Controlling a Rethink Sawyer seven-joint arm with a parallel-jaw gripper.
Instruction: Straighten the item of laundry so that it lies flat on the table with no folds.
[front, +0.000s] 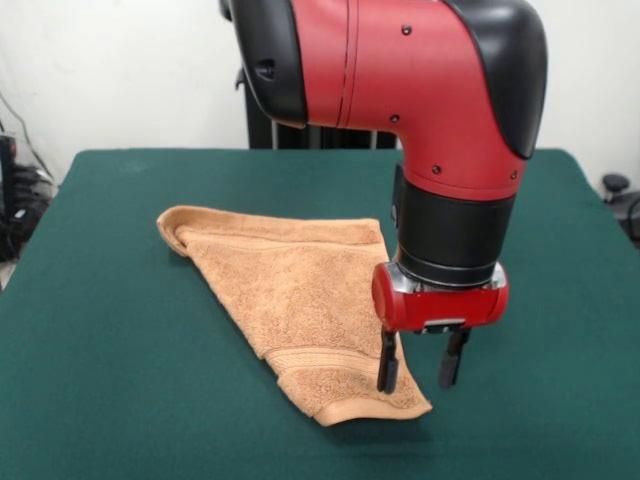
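Note:
The item of laundry (290, 290) is an orange-tan terry towel lying folded over into a rough triangle on the dark green table (110, 380). One corner points to the far left, another to the near right by the gripper. My gripper (419, 365) hangs from the red and black arm over the towel's near right corner. Its two black fingers are spread apart and empty, with one finger (387, 368) over the towel's edge and the other over bare table. The tip over bare table does not touch the cloth; I cannot tell whether the other tip touches it.
The arm's bulky red body (400, 80) fills the top middle and hides part of the table behind it. Green tabletop surrounds the towel on all sides. Cables and dark equipment (15, 200) sit off the table's left edge.

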